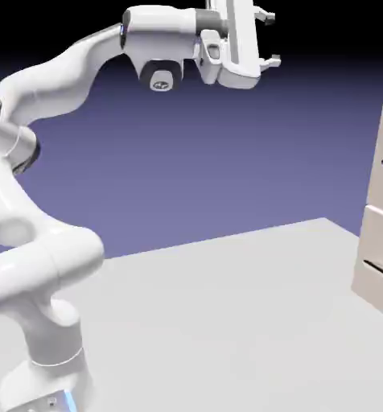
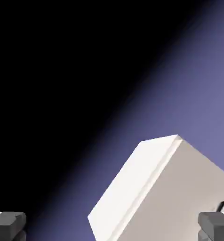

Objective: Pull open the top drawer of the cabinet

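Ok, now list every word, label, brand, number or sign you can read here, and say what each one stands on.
No text can be read on anything in these pictures.
One small dark mark on the arm's round joint cap, exterior view: possibly a logo, too small to read.
The cabinet shows no lettering on its visible faces.

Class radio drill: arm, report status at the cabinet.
Gripper open, nothing between the fingers. Cabinet ahead, apart from gripper; no drawer seen pulled out. Nothing seen blocking between them.
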`<state>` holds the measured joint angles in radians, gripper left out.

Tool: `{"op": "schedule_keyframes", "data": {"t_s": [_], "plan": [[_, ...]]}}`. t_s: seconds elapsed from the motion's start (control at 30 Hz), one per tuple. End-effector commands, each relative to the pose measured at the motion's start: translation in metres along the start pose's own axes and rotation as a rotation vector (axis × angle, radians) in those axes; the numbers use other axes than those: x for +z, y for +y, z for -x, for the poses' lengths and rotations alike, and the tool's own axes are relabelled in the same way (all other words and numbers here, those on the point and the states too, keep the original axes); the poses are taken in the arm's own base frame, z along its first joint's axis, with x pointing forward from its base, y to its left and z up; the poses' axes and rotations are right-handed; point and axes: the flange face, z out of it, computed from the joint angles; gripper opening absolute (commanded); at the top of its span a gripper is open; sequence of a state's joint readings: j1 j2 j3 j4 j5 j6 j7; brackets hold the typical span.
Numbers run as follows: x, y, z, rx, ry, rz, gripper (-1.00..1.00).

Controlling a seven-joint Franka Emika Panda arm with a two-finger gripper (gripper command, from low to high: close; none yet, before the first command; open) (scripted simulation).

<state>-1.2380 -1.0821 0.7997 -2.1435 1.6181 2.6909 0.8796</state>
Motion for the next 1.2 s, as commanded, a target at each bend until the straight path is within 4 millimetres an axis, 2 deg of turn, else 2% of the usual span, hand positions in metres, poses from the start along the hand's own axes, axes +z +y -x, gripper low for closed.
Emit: {"op": "schedule_keyframes", "data": {"t_s": [0.0, 0.13, 0.27, 0.47, 0.6, 0.7, 0.8, 0.93, 1.0, 1.17], "plan": [[0.006, 0.002, 0.006, 0.014, -0.009, -0.009, 0.0], [0.039, 0.018, 0.029, 0.068, -0.046, -0.033, 0.0], [0.08, 0.043, 0.043, 0.125, -0.086, -0.039, 0.0], [0.155, 0.096, 0.044, 0.225, -0.142, -0.018, 0.0], [0.208, 0.141, 0.028, 0.309, -0.171, 0.009, 0.0], [0.247, 0.179, 0.007, 0.383, -0.188, 0.032, 0.0], [0.284, 0.219, -0.023, 0.468, -0.199, 0.055, 0.0], [0.328, 0.277, -0.073, 0.598, -0.205, 0.077, 0.0], [0.331, 0.283, -0.079, 0.612, -0.205, 0.079, 0.0], [0.364, 0.283, -0.072, 0.612, -0.205, 0.079, 0.0]]}}
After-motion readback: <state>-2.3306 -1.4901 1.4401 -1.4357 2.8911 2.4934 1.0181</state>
